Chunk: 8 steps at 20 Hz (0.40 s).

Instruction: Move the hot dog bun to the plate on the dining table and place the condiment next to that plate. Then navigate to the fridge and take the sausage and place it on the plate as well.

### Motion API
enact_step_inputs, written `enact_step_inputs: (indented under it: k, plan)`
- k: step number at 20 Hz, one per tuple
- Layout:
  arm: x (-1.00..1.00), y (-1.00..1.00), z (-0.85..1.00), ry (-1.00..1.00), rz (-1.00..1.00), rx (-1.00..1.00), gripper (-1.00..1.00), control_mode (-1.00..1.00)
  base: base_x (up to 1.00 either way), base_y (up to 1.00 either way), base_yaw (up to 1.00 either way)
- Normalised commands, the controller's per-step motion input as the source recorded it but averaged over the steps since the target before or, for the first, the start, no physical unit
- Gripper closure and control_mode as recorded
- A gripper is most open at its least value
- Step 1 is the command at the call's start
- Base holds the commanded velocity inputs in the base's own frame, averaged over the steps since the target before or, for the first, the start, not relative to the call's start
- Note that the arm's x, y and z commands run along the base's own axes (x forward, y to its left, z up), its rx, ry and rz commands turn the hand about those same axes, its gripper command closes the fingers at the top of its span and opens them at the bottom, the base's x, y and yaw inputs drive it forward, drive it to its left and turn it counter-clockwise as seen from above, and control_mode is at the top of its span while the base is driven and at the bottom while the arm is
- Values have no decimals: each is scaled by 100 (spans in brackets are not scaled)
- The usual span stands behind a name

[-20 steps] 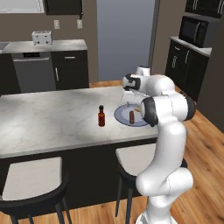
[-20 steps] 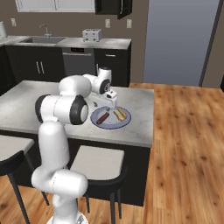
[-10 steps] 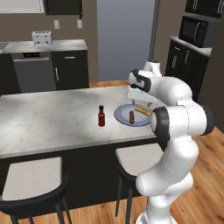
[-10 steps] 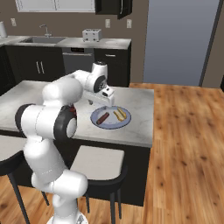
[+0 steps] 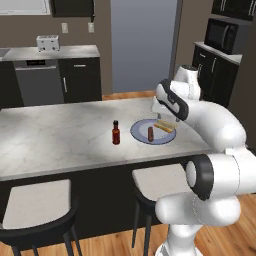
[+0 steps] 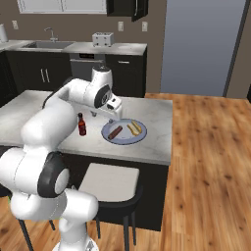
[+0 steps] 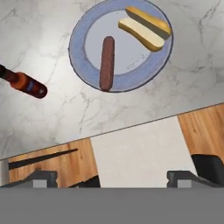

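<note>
The plate [image 5: 140, 135] [image 6: 109, 137] [image 7: 76, 48] lies on the dining table [image 5: 50, 140] [image 6: 147, 147] [image 7: 65, 118]. On it rest the sausage [image 5: 150, 133] [image 6: 116, 132] [image 7: 106, 63] and, beside it, the hot dog bun [image 5: 165, 127] [image 6: 135, 128] [image 7: 144, 28]. The condiment [image 5: 116, 133] [image 6: 82, 124] [image 7: 24, 83] stands on the marble just beside the plate. My gripper [image 5: 167, 116] [image 6: 112, 116] [image 7: 113, 178] hovers above the table's near edge, open, with nothing between its fingers. The fridge is out of view.
Two stools [image 5: 37, 202] [image 5: 160, 180] [image 6: 110, 179] [image 7: 140, 151] are tucked under the table's near edge. A toaster [image 5: 48, 43] [image 6: 102, 38] sits on the back counter. A microwave [image 5: 222, 35] is set in the dark cabinets at the right.
The arm's elbow has swung out and down, while the hand has drawn back from the plate with its jaws open. Bun, sausage and bottle have not moved.
</note>
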Motion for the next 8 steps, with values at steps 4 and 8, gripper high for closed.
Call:
enact_step_inputs:
  k: [4,8]
  plan:
    - [-72,2,59,-12,0,0,-100,-100,0,0,0]
    - [-70,4,55,-14,0,0,-100,-100,0,0,0]
